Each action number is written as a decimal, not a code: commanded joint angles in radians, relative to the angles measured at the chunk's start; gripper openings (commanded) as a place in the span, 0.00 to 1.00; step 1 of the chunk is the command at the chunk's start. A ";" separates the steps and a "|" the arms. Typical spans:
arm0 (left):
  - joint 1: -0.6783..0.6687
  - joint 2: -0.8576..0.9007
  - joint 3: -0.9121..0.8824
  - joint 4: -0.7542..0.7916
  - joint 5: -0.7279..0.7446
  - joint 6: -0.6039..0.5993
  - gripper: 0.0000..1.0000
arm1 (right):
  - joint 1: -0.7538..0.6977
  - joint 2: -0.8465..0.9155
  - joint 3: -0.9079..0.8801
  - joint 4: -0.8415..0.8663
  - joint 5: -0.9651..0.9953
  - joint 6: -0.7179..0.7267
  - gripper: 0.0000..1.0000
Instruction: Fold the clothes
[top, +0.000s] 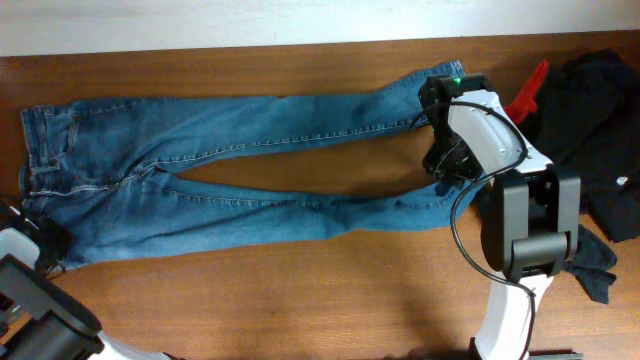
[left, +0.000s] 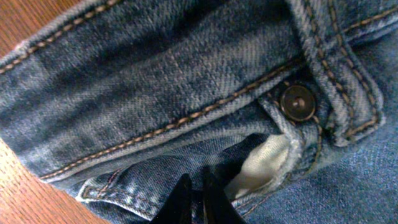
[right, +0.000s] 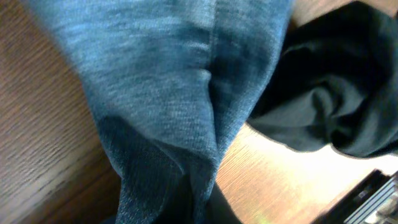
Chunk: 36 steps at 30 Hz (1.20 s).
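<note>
The wooden table (top: 300, 310) is carrying the jeans (top: 200, 180), which are lying spread out at full length: the waist is sitting at the left end and the two legs are running off to the right, parted, with bare wood showing between them. No fold is showing anywhere in the denim, so the task is looking barely begun; every fold is remaining to be made, and judging by where the arms are, the first one is being set up. A black garment (top: 600, 130) is lying crumpled at the far right, close to the jeans, with a red object (top: 528, 92) just beside it. The right gripper (right: 208, 210) is working over the end of the near leg, its fingers closed down tight, and the denim is bunching toward them in the wrist view, so it is probably gripping the leg near the hem. The left gripper (left: 196, 200) is sitting at the near-left corner of the waist, its fingers (left: 182, 202) drawn almost together and seemingly pinching a thin edge of denim by the pocket opening, where pale pocket lining (left: 261, 165) is showing below a brass button (left: 296, 101).
</note>
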<state>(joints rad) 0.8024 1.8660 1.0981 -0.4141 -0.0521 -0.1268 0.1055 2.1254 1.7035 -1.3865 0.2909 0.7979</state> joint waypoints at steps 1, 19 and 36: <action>-0.003 0.013 0.018 0.002 0.012 0.016 0.09 | 0.004 -0.028 0.002 0.017 0.022 -0.021 0.04; -0.003 0.013 0.018 -0.008 0.011 0.044 0.10 | -0.135 -0.251 0.002 0.306 -0.312 -0.423 0.04; -0.003 0.013 0.018 -0.005 0.011 0.047 0.13 | -0.256 -0.249 -0.200 0.268 -0.103 -0.457 0.04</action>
<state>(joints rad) 0.8024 1.8668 1.0981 -0.4221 -0.0486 -0.0971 -0.1371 1.8957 1.5066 -1.1168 0.1848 0.3653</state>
